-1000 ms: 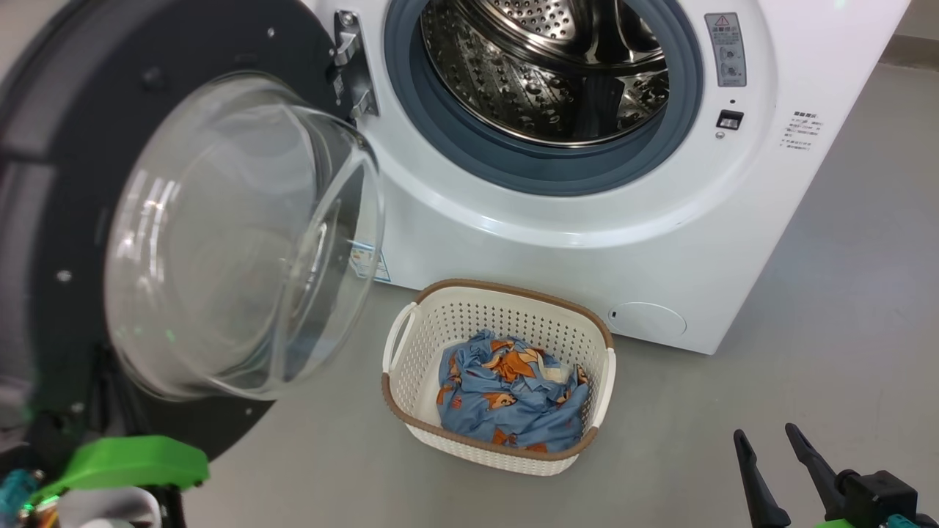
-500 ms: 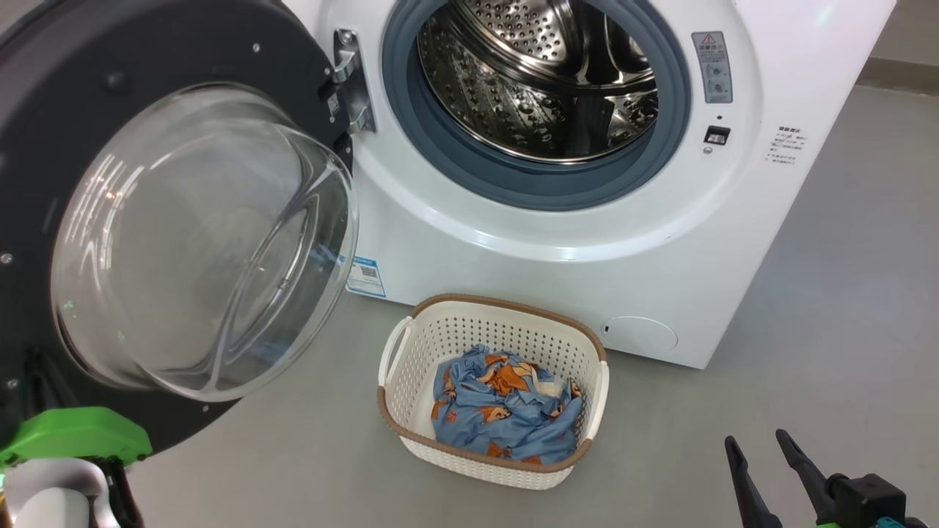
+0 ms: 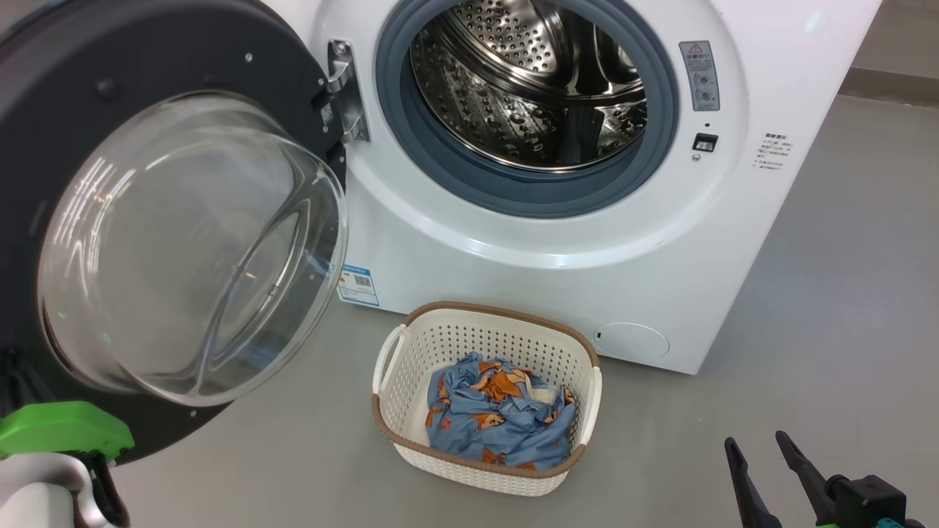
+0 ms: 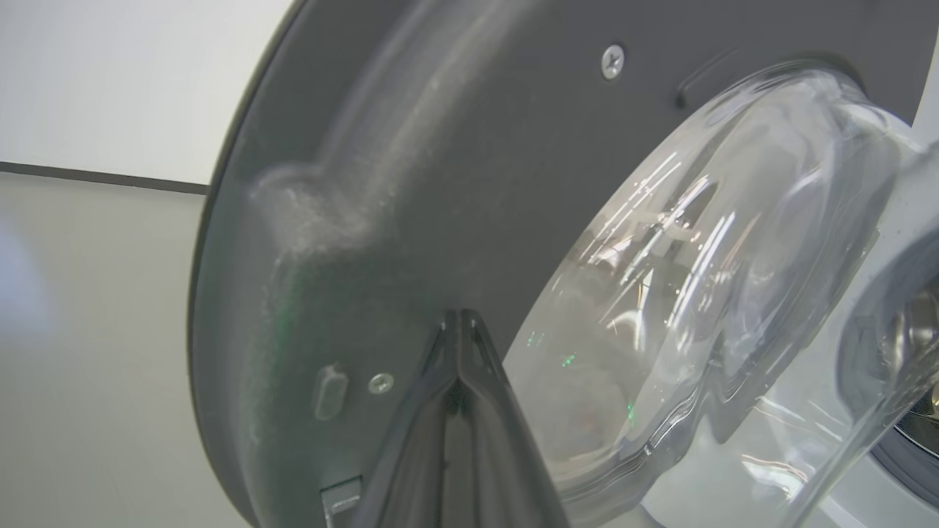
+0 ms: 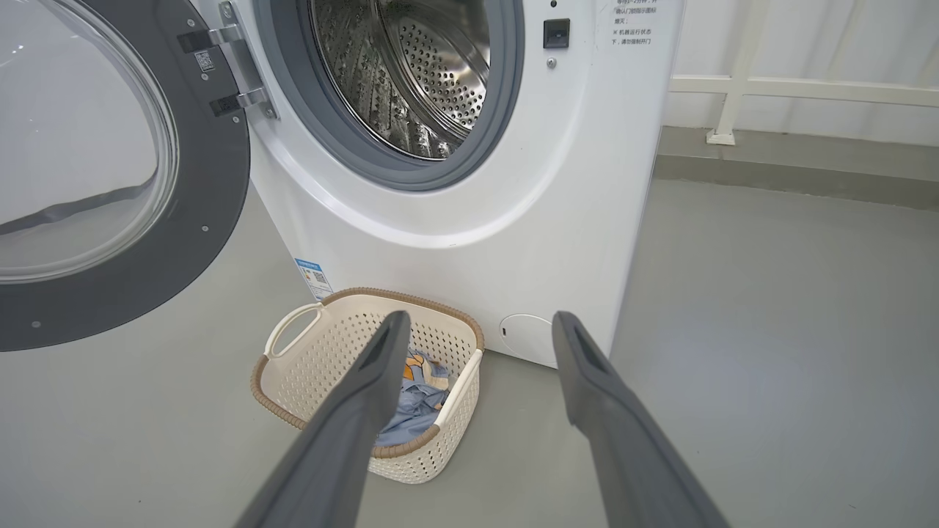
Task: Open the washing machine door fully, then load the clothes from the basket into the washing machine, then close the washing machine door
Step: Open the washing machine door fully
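The washing machine (image 3: 557,242) stands with its steel drum (image 3: 528,81) showing. The washing machine door (image 3: 147,66) hangs swung out to the left on its metal hinge (image 3: 341,95), the glass bowl (image 3: 191,249) bulging toward me. In the left wrist view my left gripper (image 4: 458,317) is shut on nothing, its tips close against the door's dark inner rim (image 4: 352,147) beside the glass. The basket (image 3: 499,314) sits on the floor before the machine, holding the blue clothes (image 3: 499,422). My right gripper (image 3: 759,455) is open at the lower right, apart from the basket (image 5: 293,367).
Grey floor (image 3: 843,293) spreads to the right of the machine. A white railing and a low kerb (image 5: 792,161) run along the far wall. My left arm's green part (image 3: 66,433) sits under the door's lower edge.
The camera has shifted, so the machine sits lower and further left in the picture. The door has swung a little wider and my left arm has gone left with it. The right gripper is unchanged.
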Motion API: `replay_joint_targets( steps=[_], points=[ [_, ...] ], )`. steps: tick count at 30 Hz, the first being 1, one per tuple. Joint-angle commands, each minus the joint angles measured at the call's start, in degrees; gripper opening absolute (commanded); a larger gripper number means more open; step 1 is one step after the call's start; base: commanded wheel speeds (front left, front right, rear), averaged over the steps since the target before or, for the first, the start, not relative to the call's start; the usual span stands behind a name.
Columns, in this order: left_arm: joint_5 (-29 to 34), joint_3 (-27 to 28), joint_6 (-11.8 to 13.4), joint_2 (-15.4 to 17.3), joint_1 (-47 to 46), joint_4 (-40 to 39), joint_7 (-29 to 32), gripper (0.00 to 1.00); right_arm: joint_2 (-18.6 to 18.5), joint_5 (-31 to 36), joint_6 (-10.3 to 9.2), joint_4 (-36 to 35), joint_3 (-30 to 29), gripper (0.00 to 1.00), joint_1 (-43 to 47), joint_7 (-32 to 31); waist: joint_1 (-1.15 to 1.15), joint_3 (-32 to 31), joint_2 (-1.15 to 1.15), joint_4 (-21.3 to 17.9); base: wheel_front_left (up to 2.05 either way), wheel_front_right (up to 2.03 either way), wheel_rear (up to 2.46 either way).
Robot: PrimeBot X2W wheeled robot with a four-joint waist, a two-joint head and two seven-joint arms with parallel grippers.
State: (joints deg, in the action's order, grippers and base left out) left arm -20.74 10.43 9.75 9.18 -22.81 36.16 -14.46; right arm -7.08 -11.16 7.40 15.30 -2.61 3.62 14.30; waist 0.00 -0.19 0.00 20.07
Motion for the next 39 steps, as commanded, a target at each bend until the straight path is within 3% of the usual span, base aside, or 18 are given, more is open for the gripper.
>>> replay_joint_targets(
  steps=[1, 11, 14, 15, 16, 20, 26, 39],
  points=[
    [0.47, 2.08, -0.5, 2.44, -1.92, -1.88, -0.53, 0.0, -0.55, -0.62, 0.09, -1.16, 1.27, 1.0, -0.2, 0.7, 0.0, -0.08, 0.0, -0.04, 0.0, 0.0, 0.0],
    [1.28, 5.47, -0.78, -3.3, 4.27, -14.6, -0.53, 0.0, -0.39, -0.91, 0.09, -1.27, 1.37, 1.0, 0.23, 0.7, 0.0, -0.85, 0.0, -0.84, 0.0, 0.0, 0.0],
    [1.69, 4.89, -0.82, -4.72, 7.09, -21.27, -0.53, 0.58, -0.41, -0.92, 0.09, -1.34, 1.31, 1.0, 0.23, 0.7, 0.0, -0.93, 0.0, -1.37, 0.0, 0.0, 0.0],
    [1.69, 4.51, -0.9, -5.05, 8.02, -23.32, -0.53, 0.89, -0.39, -0.92, 0.09, -1.35, 1.35, 1.0, 0.19, 0.7, 0.0, -0.96, 0.0, -1.6, 0.0, 0.0, 0.0],
    [1.52, 4.14, -1.02, -5.32, 8.84, -25.41, -0.53, 1.0, -0.39, -0.91, 0.09, -1.36, 1.5, 1.0, 0.12, 0.7, 0.0, -0.98, 0.0, -1.9, 0.0, 0.0, 0.0],
    [0.9, 1.8, -1.78, -5.91, 11.52, -32.58, -0.53, 1.0, -0.41, -0.9, 0.09, -1.66, 1.89, 1.0, -0.3, 0.7, 0.0, -0.89, 0.0, -3.34, 0.0, 0.0, 0.0],
    [-4.42, -2.51, -5.04, -6.22, 14.4, -37.79, -0.53, 1.0, -0.32, -0.84, 0.09, -2.32, 2.52, 1.0, -1.17, 0.7, 0.0, -0.39, 0.0, -6.7, 0.0, 0.0, 0.0],
    [-2.94, -8.65, -10.46, -4.48, 21.15, -32.68, -0.52, 1.0, 0.4, -0.74, 0.09, -3.34, 3.25, 1.0, -1.58, 0.7, 0.0, 0.5, 0.0, -15.35, 0.0, 0.0, 0.0]
  ],
)
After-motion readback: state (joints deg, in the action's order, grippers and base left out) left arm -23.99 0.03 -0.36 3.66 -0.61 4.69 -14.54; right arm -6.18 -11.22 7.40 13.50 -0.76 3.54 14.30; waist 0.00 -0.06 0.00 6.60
